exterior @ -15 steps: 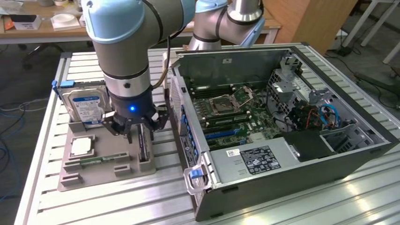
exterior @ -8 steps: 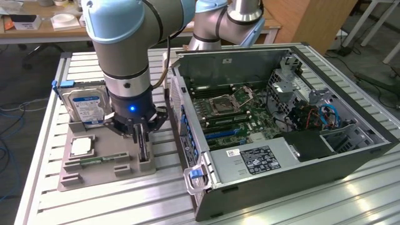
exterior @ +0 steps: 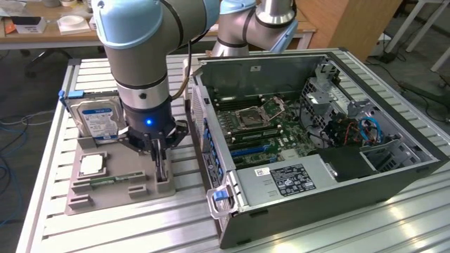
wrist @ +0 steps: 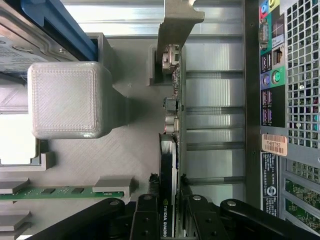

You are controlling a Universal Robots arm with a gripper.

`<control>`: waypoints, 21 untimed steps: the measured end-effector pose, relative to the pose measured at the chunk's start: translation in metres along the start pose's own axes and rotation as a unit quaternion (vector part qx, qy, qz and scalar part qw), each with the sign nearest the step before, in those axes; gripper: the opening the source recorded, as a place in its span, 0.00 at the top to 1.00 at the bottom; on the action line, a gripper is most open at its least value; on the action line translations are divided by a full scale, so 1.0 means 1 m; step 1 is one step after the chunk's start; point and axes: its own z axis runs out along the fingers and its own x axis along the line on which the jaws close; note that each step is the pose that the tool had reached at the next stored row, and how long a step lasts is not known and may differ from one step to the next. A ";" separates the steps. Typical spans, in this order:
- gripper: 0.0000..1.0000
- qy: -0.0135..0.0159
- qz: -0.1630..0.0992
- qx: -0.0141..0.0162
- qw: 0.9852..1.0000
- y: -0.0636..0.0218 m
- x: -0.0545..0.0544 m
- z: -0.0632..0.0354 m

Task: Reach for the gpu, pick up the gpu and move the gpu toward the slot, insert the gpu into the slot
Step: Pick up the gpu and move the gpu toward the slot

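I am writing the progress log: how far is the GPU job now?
Done: the reach; the gripper is down astride the gpu. In hand: the grasp; the card stands on edge in its grey holder, not lifted. Left: carrying it to the open computer case and inserting it there.

gpu (wrist: 170,155): thin dark card with fan, upright on edge in gray holder (wrist: 125,145), claw (wrist: 171,210) pinching both faces.
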 end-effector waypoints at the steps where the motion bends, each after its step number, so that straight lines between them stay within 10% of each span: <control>1: 0.74 0.000 0.000 0.000 1.000 0.0000 0.000 0.0000; 14: 0.74 0.000 0.000 0.000 1.000 0.0001 0.000 -0.0004; 21: 0.74 0.000 0.000 0.001 1.000 0.0009 -0.001 -0.0207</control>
